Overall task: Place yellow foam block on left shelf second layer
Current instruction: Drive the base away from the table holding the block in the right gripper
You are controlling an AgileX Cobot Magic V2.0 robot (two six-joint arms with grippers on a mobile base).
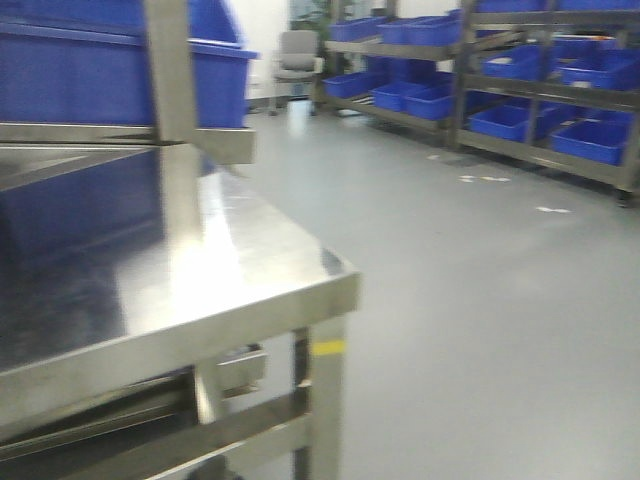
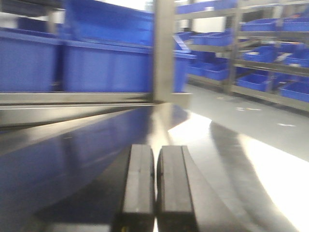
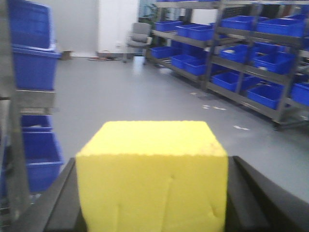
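The yellow foam block (image 3: pixel 152 181) fills the lower middle of the right wrist view. It sits between the two black fingers (image 3: pixel 60 203) of my right gripper (image 3: pixel 152 193), which is shut on it and holds it in the air above the grey floor. My left gripper (image 2: pixel 154 181) is shut and empty, its two black fingers (image 2: pixel 138 181) pressed together just above a shiny steel shelf surface (image 2: pixel 231 164). Neither gripper nor the block shows in the front view. The steel shelf unit (image 1: pixel 230 270) stands at the left of the front view.
Blue bins (image 1: pixel 90 60) sit on the layer above the steel surface, behind an upright post (image 1: pixel 175 110). Racks of blue bins (image 1: pixel 520 90) line the right wall. A grey chair (image 1: pixel 297 55) stands at the far end of the grey floor (image 1: pixel 480 300).
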